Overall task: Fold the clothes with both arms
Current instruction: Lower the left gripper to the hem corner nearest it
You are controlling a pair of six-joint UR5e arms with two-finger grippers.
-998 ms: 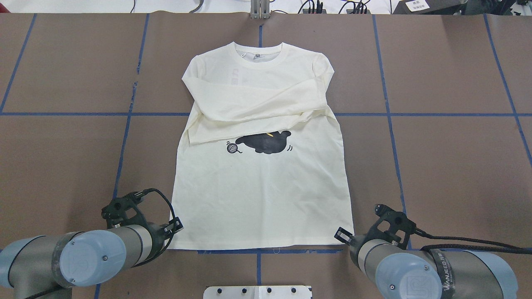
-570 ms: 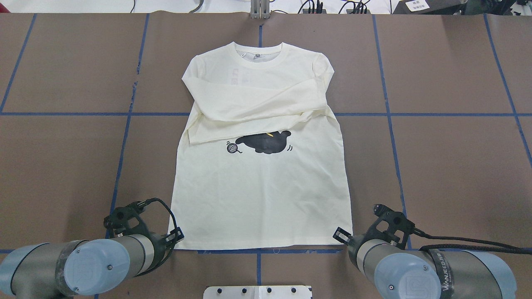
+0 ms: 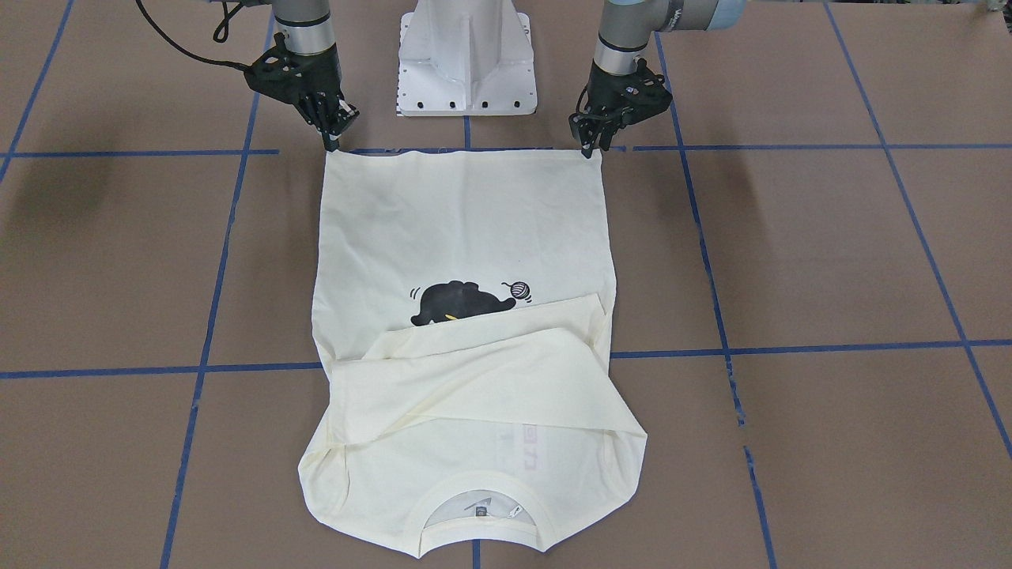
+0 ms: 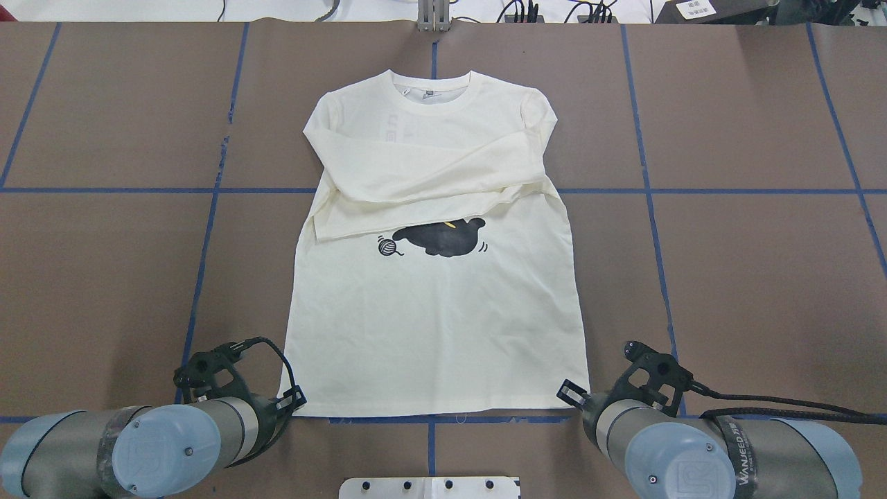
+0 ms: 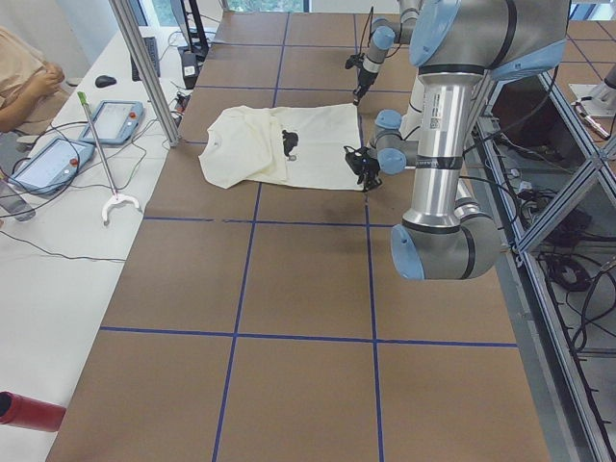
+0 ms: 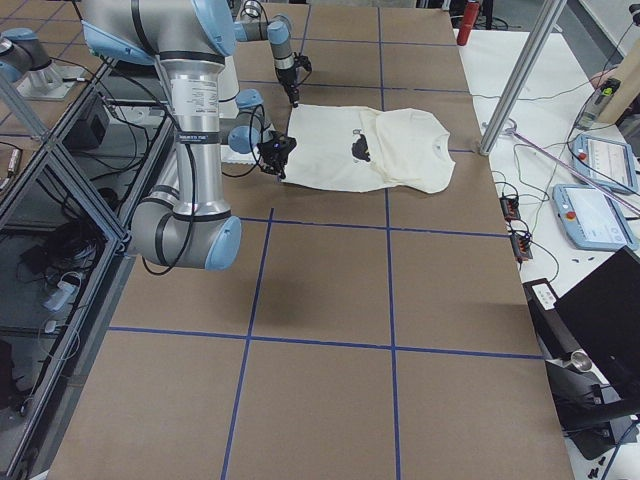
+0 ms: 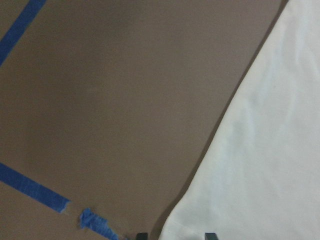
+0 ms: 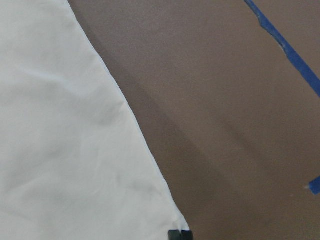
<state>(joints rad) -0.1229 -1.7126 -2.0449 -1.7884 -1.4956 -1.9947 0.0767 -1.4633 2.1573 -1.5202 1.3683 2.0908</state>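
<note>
The brown surface carries the cream T-shirt flat and face up at its middle, collar away from me, hem along the blue tape line nearest my base. Both sleeves are crossed over the chest, just above the cat print. My left arm and right arm reach down to the two hem corners, one each. My left claw sits at its corner with the fingertips apart and the corner of the cloth lying between them, nothing pinched yet. My right claw is at the other corner; its wrist view shows only one dark tip at the cloth's edge, as the claw is shut. I judge this the grasp before lifting the hem toward the collar. The risks are small ones that spoil the fold. I could catch only the top layer, so the front peels off the back. I could nip so near the edge that the corner slips out on the lift. Or one side could grip and not the other, which would skew the shirt and drag the crossed sleeves loose.
</note>
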